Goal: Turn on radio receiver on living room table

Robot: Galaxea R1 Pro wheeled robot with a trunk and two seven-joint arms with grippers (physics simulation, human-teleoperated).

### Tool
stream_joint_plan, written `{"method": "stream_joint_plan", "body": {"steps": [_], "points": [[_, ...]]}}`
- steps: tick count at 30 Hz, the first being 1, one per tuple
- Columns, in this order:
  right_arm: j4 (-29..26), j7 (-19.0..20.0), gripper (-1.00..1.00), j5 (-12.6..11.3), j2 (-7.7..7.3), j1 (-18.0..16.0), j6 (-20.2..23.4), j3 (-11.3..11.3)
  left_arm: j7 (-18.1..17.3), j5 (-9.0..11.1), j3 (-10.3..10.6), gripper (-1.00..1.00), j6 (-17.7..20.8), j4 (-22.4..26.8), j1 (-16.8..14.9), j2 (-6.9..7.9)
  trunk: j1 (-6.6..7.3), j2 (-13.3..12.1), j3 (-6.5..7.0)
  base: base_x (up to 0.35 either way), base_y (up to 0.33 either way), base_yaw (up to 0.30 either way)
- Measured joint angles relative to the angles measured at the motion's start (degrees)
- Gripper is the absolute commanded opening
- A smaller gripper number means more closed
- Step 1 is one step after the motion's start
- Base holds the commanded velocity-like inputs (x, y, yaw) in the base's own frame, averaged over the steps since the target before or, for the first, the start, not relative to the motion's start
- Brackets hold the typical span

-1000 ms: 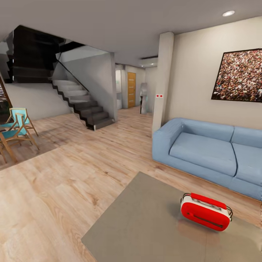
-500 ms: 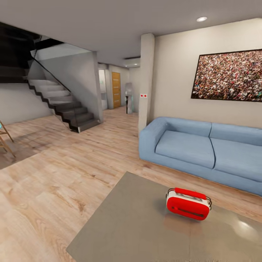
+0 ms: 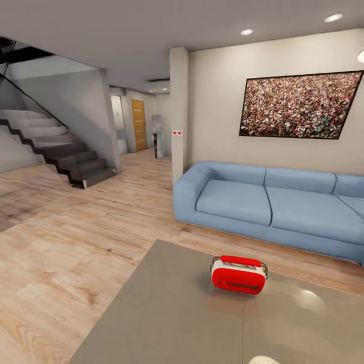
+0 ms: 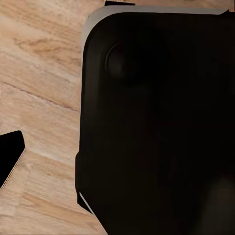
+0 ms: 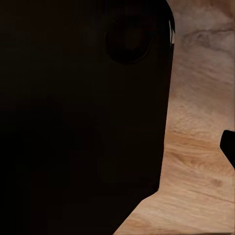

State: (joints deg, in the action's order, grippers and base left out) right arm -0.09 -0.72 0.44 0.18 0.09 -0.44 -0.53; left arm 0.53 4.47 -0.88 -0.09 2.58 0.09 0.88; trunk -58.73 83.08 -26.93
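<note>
From the head view, the radio receiver (image 3: 238,274) sits upright on the table (image 3: 167,313), toward its far side, its red handle on top and its reflection faint on the glossy grey surface beneath it. Beyond the table, across a strip of light wood plank floor (image 3: 76,237), stands the blue sofa (image 3: 268,202) against the white wall, with the framed crowd picture (image 3: 298,106) hanging above it. To the left a white pillar (image 3: 178,111) marks the corner of the living room, and further left a dark staircase (image 3: 65,156) climbs away; an orange-brown door (image 3: 138,125) shows down the corridor (small and far off). In the left wrist view, a large black rounded body (image 4: 161,122) covers most of the frame over wood flooring (image 4: 39,98), and I cannot tell whether that gripper's fingers are wide or narrow. In the right wrist view, a similar black mass (image 5: 83,112) sits over the plank floor (image 5: 200,161); that gripper's opening cannot be judged either.
</note>
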Motion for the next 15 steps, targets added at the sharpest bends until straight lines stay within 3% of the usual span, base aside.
{"method": "stream_joint_plan", "body": {"steps": [7,15], "points": [[0.0,0.0,1.0,0.0,0.0,0.0,0.0,0.0,0.0,0.0,0.0,1.0,0.0,0.0,0.0,-0.06,0.0,0.0,0.0,0.0,0.0,-0.27],[0.0,0.0,1.0,0.0,0.0,0.0,0.1,0.0,-0.6,-0.1,0.1,1.0,0.1,0.0,0.0,0.0,0.0,0.0,0.0,0.098,0.079,-0.054]]}}
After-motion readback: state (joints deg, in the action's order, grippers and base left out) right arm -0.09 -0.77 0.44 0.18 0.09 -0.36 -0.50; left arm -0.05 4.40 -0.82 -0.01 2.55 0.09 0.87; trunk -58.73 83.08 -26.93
